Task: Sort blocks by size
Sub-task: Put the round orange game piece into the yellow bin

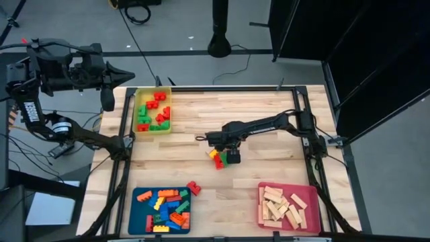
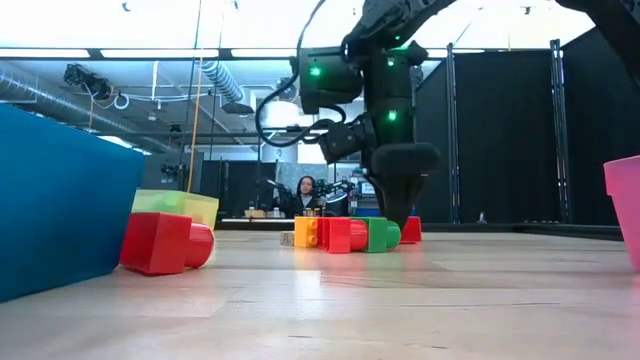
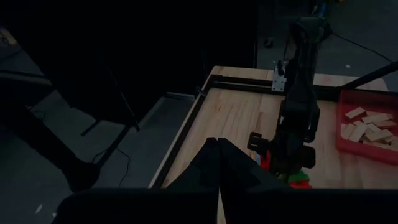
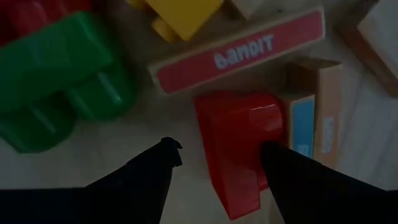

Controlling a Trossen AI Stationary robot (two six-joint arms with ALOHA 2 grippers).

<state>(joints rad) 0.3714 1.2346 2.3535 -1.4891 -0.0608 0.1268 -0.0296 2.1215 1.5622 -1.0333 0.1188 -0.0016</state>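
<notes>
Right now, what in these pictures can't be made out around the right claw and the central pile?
- High view: the right claw covers much of the small pile of studded plastic bricks; count unclear.
- Right wrist view: whether the fingers touch the small red plastic brick is unclear.
- Left wrist view: darkness hides the pile.

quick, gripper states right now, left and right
left gripper: shut, empty, parked off the table.
right gripper: jaws open, down at the pile mid-table, one finger against a red block, not gripping.
</notes>
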